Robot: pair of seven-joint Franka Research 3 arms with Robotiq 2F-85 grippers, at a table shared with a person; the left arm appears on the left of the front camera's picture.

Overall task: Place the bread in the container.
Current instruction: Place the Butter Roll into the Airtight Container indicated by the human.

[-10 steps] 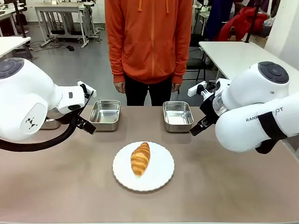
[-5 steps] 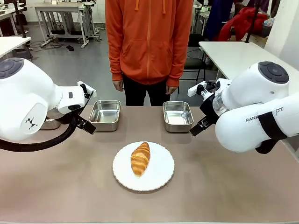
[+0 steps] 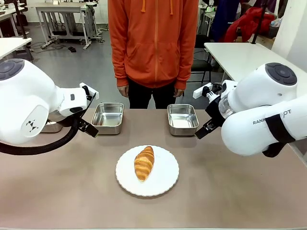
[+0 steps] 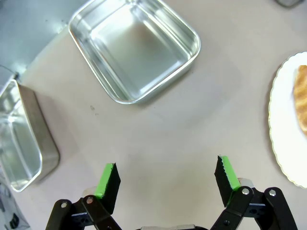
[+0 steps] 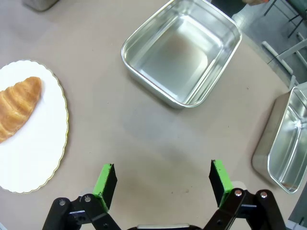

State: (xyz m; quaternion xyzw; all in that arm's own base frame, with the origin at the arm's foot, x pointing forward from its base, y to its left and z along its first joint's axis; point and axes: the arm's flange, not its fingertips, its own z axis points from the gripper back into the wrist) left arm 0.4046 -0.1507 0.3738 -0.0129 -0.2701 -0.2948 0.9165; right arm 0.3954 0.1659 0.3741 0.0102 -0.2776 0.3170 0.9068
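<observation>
From the front, the bread [image 3: 144, 163] lies lengthwise on a round white plate [image 3: 165, 181] in the middle of the counter [image 3: 230, 196], on the robot's side, touching no pan. Beyond the plate stand two shallow steel pans, both with nothing in them: the left pan [image 3: 108, 116] and the right pan [image 3: 182, 119], well apart from each other, and which one is meant for the bread I cannot tell. A person in an orange hoodie [image 3: 153, 43] stands at the far edge with both hands hanging at the sides. The left arm [image 3: 29, 105] reaches in beside the left pan and the right arm [image 3: 259, 115] beside the right pan. From the left wrist, the left claw [image 4: 166, 167] hangs over bare counter with its green fingers wide apart and nothing between them; the left pan [image 4: 134, 48] lies ahead of it, the outer left pan [image 4: 21, 139] sits at the picture's left edge, and the plate [image 4: 283, 129] with an end of the bread [image 4: 302, 100] shows at the right edge. From the right wrist, the right claw [image 5: 162, 167] is likewise spread wide and holds nothing above bare counter; the right pan [image 5: 182, 50] lies ahead, the outer right pan [image 5: 288, 143] is at the right edge, and the bread [image 5: 17, 108] rests on the plate [image 5: 33, 158] at the left
</observation>
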